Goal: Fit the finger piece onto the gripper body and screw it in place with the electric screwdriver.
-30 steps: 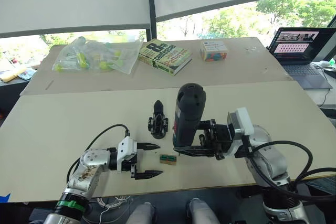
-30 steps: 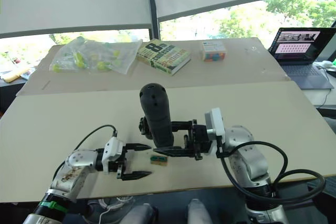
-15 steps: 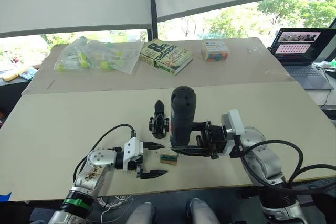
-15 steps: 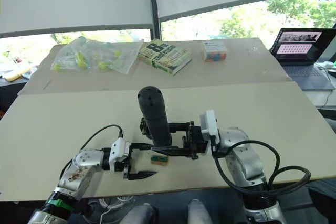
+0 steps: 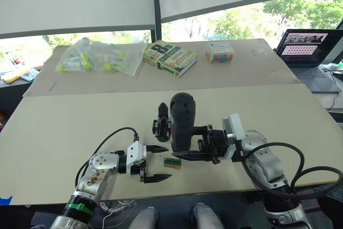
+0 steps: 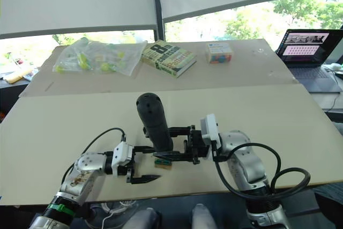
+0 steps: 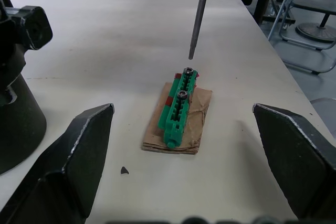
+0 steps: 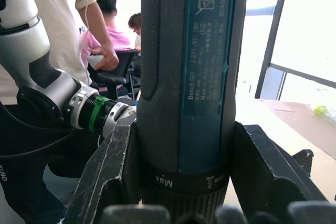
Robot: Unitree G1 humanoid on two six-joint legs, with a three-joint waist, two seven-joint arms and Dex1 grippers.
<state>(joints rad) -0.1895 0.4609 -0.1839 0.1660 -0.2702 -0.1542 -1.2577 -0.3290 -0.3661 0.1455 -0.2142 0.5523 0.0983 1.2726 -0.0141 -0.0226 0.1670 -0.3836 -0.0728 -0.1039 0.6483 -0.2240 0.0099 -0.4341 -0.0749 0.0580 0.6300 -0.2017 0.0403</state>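
My right gripper (image 5: 185, 143) is shut on the electric screwdriver (image 5: 181, 120), a thick black cylinder held upright with its rounded end up. Its thin metal bit (image 7: 198, 14) hangs just above a green screw holder (image 7: 178, 109) that carries two screws. The gripper body (image 5: 161, 122) stands on the table just left of the screwdriver, with a pointed black finger rising from it; I cannot tell whether that is the finger piece. My left gripper (image 5: 165, 162) is open and rests low on the table, with the green holder just ahead of its fingers (image 7: 79, 148).
The green holder lies on a scrap of brown card (image 7: 194, 129) close to the table's front edge (image 5: 177, 192). At the back are a plastic bag of parts (image 5: 96, 57), a book (image 5: 170, 57) and a small box (image 5: 220, 52). A laptop (image 5: 308, 46) stands far right. People sit behind in the right wrist view.
My right gripper has carried the screwdriver left and a little lower, toward the green holder. The left gripper slid slightly right, then stayed put and open.
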